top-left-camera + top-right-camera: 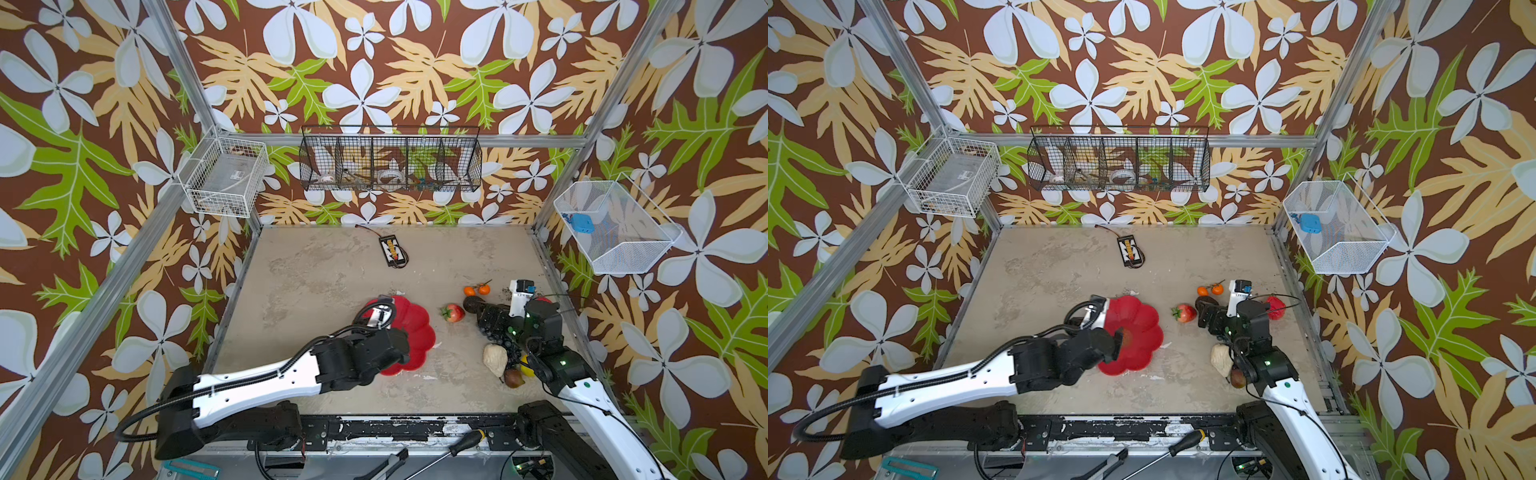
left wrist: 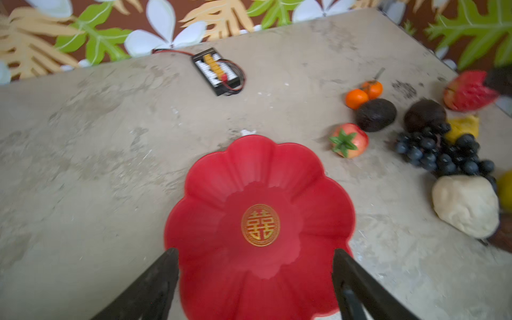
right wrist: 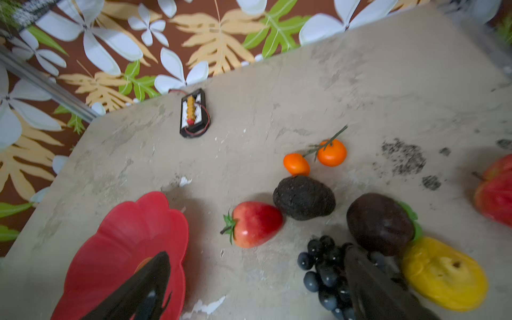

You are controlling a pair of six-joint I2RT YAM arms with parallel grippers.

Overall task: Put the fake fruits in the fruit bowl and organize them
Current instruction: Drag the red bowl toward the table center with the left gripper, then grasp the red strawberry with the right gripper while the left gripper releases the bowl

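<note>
Spread wide and empty, the left gripper hangs over the shallow glossy red flower-shaped fruit bowl, which holds no fruit. Also spread and empty, the right gripper hovers above the dark grape bunch; better to take the red plastic strawberry nearest the bowl first, pinching its middle, clear of the dark knobbly avocado.

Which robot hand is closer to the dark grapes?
Right. The right gripper hangs open over the grapes, one finger in front of the bunch. The left gripper is open above the fruit bowl, off to their side.
</note>
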